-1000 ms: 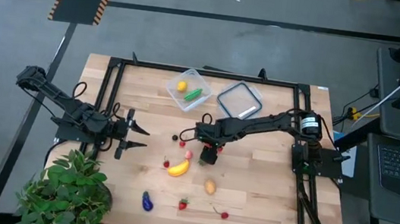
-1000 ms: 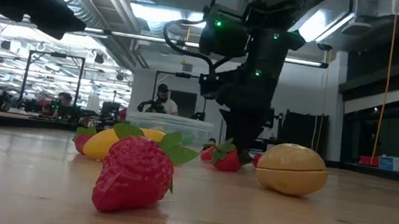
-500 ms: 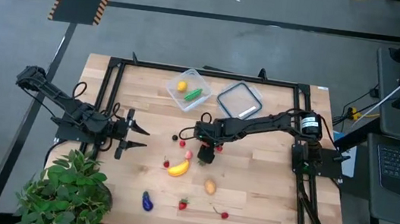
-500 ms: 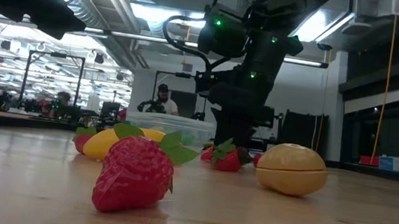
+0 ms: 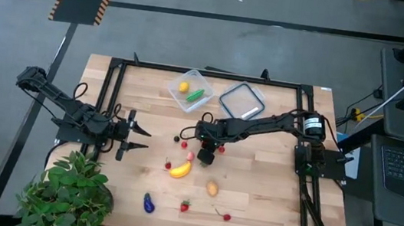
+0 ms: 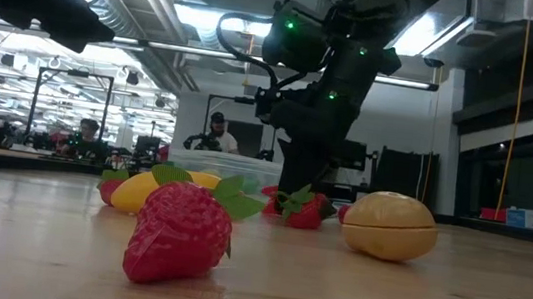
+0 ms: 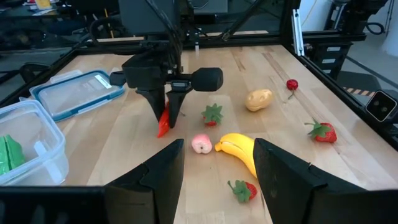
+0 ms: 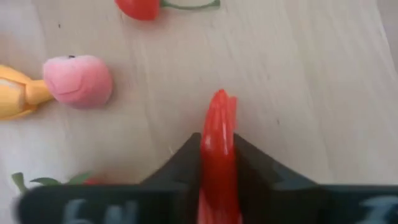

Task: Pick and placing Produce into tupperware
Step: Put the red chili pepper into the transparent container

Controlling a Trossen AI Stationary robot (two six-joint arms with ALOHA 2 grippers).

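My right gripper (image 5: 205,154) stands over the middle of the table, pointing steeply down, shut on a slim red pepper-like piece of produce (image 7: 163,124). Loose produce lies on the wood around it: a pink piece (image 5: 190,156), a banana (image 5: 179,170), a tan potato-like piece (image 5: 212,187), a purple eggplant (image 5: 148,203) and small strawberries (image 5: 185,205). The clear tupperware (image 5: 192,90) stands at the far middle with a yellow and a green piece inside. My left gripper (image 5: 139,139) waits open at the table's left side. My right gripper pinches the red piece (image 8: 217,127) between its two fingers (image 8: 180,163), coming from above at a steep slant. The piece lies along the fingers, and its pointed end (image 8: 219,96) sticks out past the fingertips. Whether that end touches the table, I cannot tell.
The flat lid (image 5: 242,101) lies right of the tupperware. A black frame (image 5: 111,102) runs around the work area. A potted plant (image 5: 69,189) stands at the near left corner. A cherry (image 5: 226,216) lies near the front edge. People show in the room beyond.
My right gripper has shut on the red piece and has tipped a little at the wrist, staying over the same spot. My left gripper has kept still.
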